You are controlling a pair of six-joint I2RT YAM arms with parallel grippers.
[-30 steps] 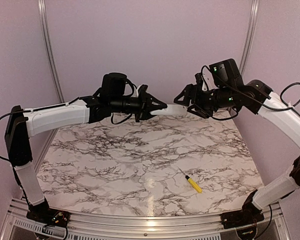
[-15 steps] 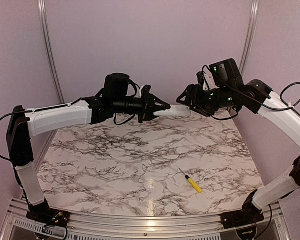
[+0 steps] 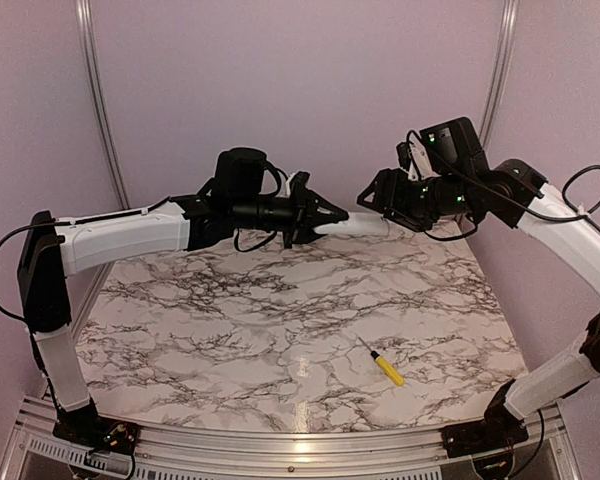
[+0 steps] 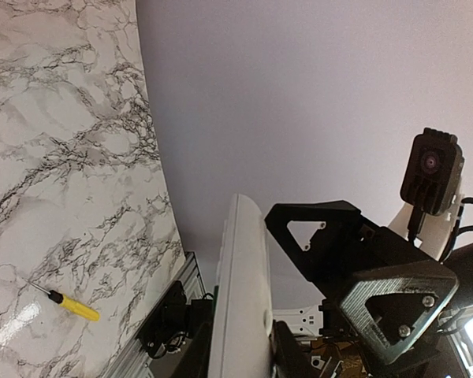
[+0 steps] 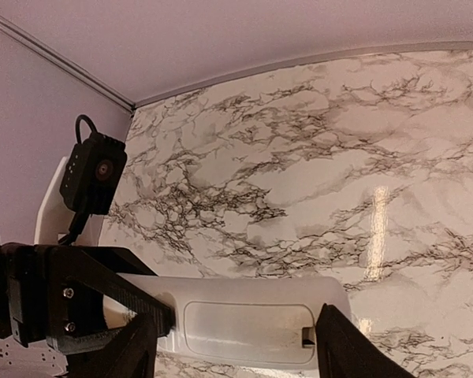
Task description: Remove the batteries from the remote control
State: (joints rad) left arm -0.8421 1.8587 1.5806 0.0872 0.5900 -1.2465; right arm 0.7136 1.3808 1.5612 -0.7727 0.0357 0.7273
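Observation:
The white remote control (image 3: pixel 355 226) hangs level in the air over the far side of the table, with my left gripper (image 3: pixel 325 216) shut on its left end. In the left wrist view the remote control (image 4: pixel 240 299) runs edge-on between the two dark fingers of that gripper (image 4: pixel 243 353). My right gripper (image 3: pixel 375 205) stands open at the other end. In the right wrist view its fingertips (image 5: pixel 335 331) straddle the closed battery cover (image 5: pixel 244 335) on the plain white back (image 5: pixel 244 290). The batteries are hidden.
A yellow-handled screwdriver (image 3: pixel 385 367) lies on the marble table (image 3: pixel 230 320) at the near right, also visible in the left wrist view (image 4: pixel 75 305). Pale walls stand close behind and beside the arms.
My left arm has carried the remote control to the right, further between the right gripper's fingers. The right jaws have narrowed a little.

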